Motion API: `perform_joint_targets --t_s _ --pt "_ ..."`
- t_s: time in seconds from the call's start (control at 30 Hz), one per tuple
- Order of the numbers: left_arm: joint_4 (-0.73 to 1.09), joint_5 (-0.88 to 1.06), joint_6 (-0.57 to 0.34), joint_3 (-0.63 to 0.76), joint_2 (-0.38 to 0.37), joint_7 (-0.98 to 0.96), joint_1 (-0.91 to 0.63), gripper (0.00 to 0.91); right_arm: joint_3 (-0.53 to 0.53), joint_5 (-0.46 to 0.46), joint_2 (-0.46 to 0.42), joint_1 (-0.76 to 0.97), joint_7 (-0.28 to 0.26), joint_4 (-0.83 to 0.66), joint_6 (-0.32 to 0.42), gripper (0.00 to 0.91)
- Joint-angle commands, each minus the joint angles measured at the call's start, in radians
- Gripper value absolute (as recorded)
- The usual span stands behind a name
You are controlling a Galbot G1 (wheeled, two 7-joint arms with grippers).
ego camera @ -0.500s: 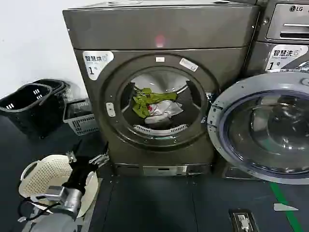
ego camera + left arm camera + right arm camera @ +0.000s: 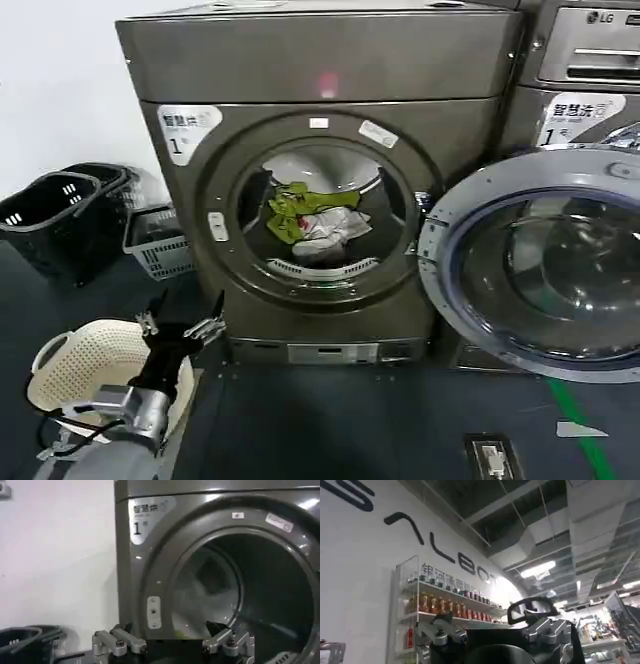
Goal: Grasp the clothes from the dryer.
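- clothes: yellow-green piece on top of a white one, inside the drum, low in the porthole
- dryer: bronze-grey, sticker "1", glass door swung open to its right
- left gripper: low at dryer's front left corner, well short of the porthole, fingers spread, empty
- right gripper: pointing up toward ceiling, fingers spread, empty
- white basket: on floor by left arm

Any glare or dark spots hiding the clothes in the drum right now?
Head view: the clothes are well lit in the dryer; a pink reflection sits on its top panel, glare on the open door. Left wrist view: the drum interior is dark and soft beyond the open left end effector, clothes indistinct.
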Motion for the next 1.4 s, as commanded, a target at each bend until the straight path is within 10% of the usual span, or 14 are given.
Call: perform_joint_targets --t_s 0.03,1.4 --pt "0.001 -0.007 0.001 0.003 0.002 -0.004 0.001 0.907 0.0 0.0 -0.001 0.0 -0.002 -0.001 0.003 0.907" --pt "0.036 0.015 -0.089 0.072 -0.005 0.046 -0.027 0.907 0.063 0.079 0.006 -0.033 -0.053 -0.003 0.06 0.907"
